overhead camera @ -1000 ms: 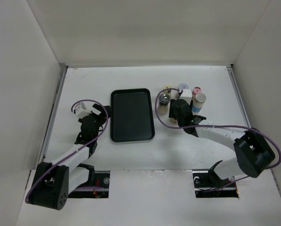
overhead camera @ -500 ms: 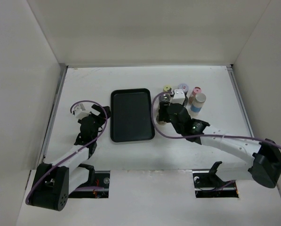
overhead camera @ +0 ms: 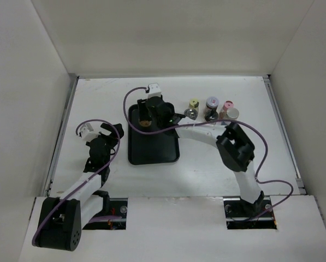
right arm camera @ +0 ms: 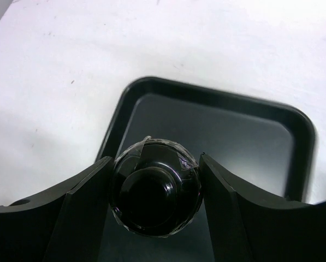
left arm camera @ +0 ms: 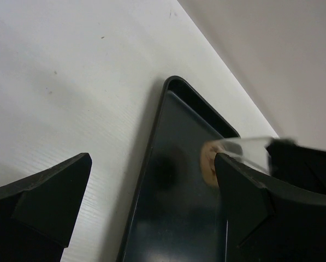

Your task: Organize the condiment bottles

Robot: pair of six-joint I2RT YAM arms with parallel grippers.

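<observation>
One black-capped jar (right arm camera: 154, 185) aslant, base nearward

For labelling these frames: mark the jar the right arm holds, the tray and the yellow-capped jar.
Held jar (right arm camera: 154, 188): right wrist view, centre of its black cap.
Tray (overhead camera: 158, 148): top view, bare floor in its near half.
Yellow-capped jar (overhead camera: 194, 103): top view, on its cap.

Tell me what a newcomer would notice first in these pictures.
The right hand grips a black-capped spice jar over the far end of the black tray. The other jars stand clustered to the tray's right. The left hand sits open beside the tray's left edge.
</observation>
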